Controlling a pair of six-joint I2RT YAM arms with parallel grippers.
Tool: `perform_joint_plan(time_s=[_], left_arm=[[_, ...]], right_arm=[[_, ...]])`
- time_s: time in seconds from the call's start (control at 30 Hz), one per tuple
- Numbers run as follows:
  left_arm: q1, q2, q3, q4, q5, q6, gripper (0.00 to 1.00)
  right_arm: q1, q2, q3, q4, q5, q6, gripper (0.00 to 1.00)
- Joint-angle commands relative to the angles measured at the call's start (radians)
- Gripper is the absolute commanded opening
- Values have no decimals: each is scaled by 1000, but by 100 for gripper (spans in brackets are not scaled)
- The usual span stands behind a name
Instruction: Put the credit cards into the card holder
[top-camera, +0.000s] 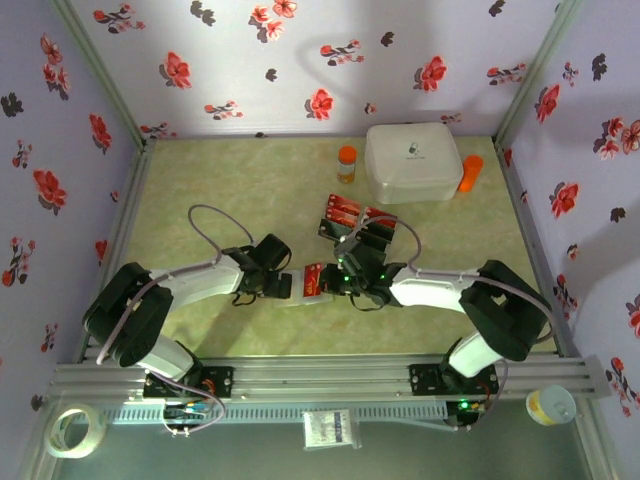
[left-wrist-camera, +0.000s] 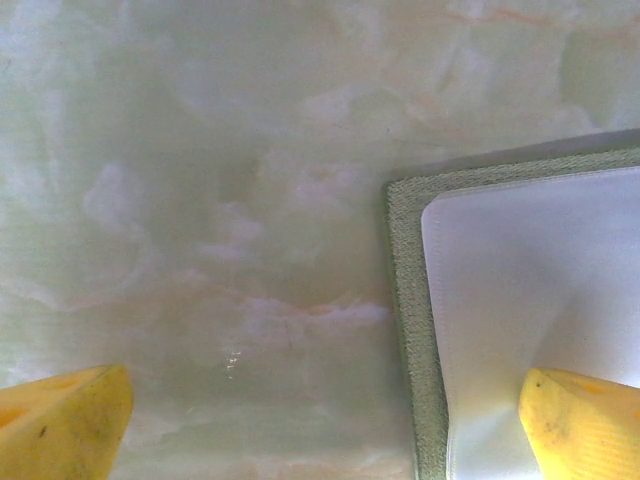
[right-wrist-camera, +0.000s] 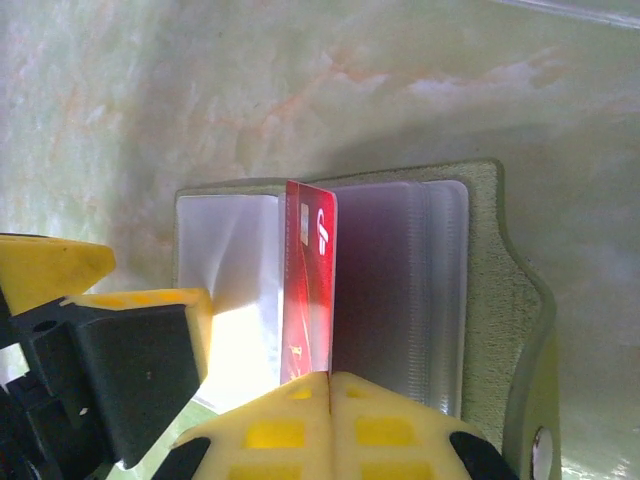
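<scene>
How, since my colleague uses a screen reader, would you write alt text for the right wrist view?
The shut right gripper pinches a red credit card, standing it on edge among the clear sleeves of the open olive-green card holder, which lies on a pale green marbled table.

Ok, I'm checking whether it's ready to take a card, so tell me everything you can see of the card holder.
The card holder lies open and flat on the marbled table. Its olive cover looks like woven fabric, with a tab bearing a metal snap. Inside are pale translucent plastic sleeves. A red credit card, pinched by the shut right gripper, stands on edge among them. One finger of the open left gripper overlaps a sleeve; contact unclear.
</scene>
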Motion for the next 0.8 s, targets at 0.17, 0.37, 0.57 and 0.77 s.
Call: perform_joint_plan(time_s=[0.17,0.37,0.57,0.77], left_arm=[[16,-8,-38,-28,-29,-7,100],[16,-19,-50,-27,-28,-12,100],[16,-22,-52,-26,-27,-11,100],[16,-20,-52,-25,-25,-11,100]], right_arm=[[-7,-24,-26,136,-24,43,0],[-7,9,-21,210,-49,68,0],[-7,43,-37,254,-51,84,0],[-7,46,-70,276,-36,93,0]])
